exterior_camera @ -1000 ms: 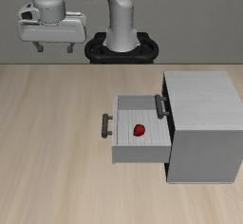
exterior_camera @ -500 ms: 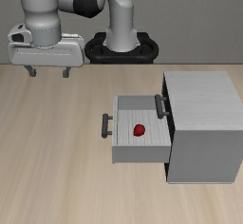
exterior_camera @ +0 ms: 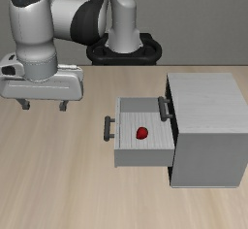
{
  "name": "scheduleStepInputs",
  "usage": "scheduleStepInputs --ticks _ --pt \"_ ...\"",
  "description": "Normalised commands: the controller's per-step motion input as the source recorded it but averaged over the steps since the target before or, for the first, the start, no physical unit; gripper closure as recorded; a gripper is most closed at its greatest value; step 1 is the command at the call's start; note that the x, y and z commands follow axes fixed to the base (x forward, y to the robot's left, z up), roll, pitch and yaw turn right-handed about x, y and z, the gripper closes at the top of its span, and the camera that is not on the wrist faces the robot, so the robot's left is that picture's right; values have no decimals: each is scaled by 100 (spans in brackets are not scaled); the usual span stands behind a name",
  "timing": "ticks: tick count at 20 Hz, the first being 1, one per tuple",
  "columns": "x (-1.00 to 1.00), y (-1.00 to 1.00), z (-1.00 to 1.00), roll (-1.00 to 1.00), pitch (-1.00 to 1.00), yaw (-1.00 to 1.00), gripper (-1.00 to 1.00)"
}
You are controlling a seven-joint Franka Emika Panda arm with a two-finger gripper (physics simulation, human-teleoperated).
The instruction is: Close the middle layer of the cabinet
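Grey cabinet (exterior_camera: 205, 97), middle drawer (exterior_camera: 145, 155) out toward the exterior view's left, dark handle (exterior_camera: 108, 128) on its front.

So there's a small rounded red object (exterior_camera: 141, 133) here, kinda berry-looking, and honestly I can't tell what it's meant to be. It sits on the floor of the pulled-out grey drawer (exterior_camera: 140, 157), roughly in the middle, not touching any of the walls as far as I can see. Everything stands on a light wooden plank tabletop (exterior_camera: 58, 175), pale beige with the boards running front to back. Behind that, a plain grey back wall (exterior_camera: 208, 19) runs across the top of the exterior view, darker than the wood.
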Motion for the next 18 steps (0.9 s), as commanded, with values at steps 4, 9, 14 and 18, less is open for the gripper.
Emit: scheduleStepInputs --ticks 4,9,14,18 --pt "0 0 -100 0 0 0 -100" --pt "0 0 0 40 0 0 -100" --pt "0 0 0 49 0 0 -100" --pt "0 0 0 45 0 0 -100"
